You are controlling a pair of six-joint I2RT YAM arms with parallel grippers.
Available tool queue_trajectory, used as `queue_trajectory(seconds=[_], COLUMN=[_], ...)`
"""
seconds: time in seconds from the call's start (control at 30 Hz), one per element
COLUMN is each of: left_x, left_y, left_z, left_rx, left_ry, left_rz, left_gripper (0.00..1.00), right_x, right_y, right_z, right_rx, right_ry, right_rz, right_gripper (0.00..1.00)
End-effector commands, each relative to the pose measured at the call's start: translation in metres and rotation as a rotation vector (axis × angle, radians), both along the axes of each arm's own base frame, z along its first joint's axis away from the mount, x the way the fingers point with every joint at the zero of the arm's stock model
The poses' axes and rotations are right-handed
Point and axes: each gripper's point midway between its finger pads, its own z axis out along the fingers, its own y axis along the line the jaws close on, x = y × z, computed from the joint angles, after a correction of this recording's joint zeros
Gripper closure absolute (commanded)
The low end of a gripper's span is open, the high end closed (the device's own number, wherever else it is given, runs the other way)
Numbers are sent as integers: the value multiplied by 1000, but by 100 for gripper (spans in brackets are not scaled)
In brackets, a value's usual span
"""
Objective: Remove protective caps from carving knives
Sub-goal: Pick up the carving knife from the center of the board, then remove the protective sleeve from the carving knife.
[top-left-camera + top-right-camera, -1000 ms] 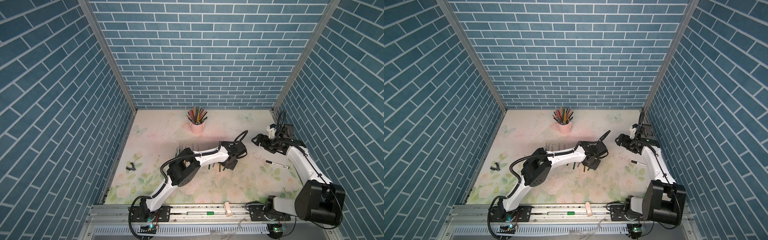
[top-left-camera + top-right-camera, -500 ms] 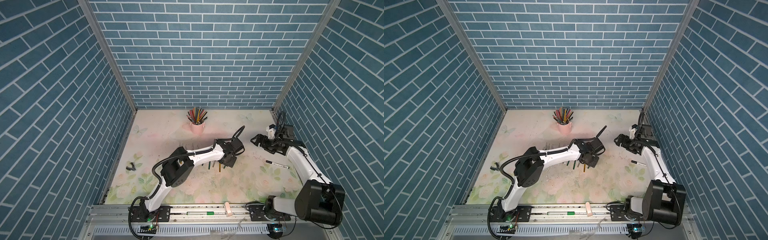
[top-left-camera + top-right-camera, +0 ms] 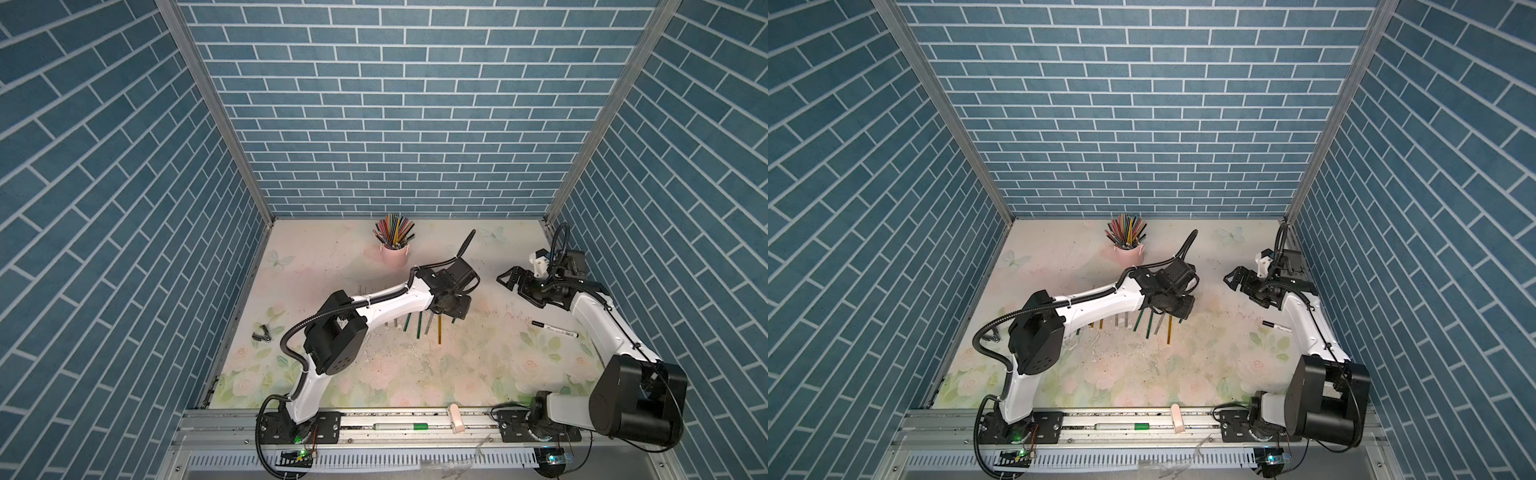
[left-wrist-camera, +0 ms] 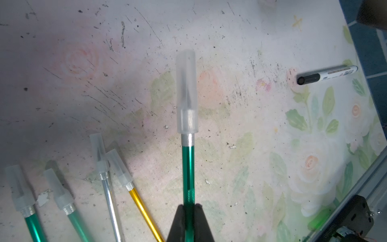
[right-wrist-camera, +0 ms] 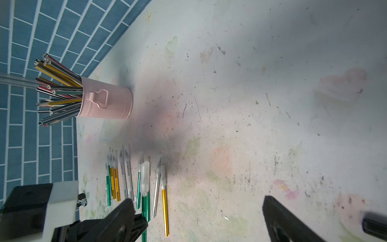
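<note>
While the other carving knives (image 5: 125,178) lie in a loose row on the bench (image 5: 251,94), nearer the robot than the pink cup (image 5: 106,100), the left claw (image 4: 189,209) just above them is clamped on the handle of a green knife (image 4: 187,167). It holds the knife clear of the bench so its protective cap (image 4: 187,92) juts out free to be pulled. Farther off, at the cup's right, the right claw (image 5: 196,201) gapes wide and empty, seemingly ready for that cap.
</note>
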Motion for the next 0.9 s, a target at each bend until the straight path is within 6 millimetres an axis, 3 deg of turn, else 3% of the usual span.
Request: queue_trajectory(seconds=[0.0,0.17,0.4,0.87], left_x=[2,4,6,8], left_y=[-4,-10,-15,-29], left_z=[22,37,43,44], left_rx=[-86,-145,-167,-200], left_ry=[-8,-26,-32,-16], left_rz=[0,-30,-40,-62], left_gripper=[100,100,100,100], right_x=[3,3,2,5], right_y=[10,24,57,87], right_z=[5,10,11,5], right_rx=[79,159,230,290], right_ry=[5,-5,-6,1], right_rz=[4,11,64,95], right_gripper=[2,2,8,31])
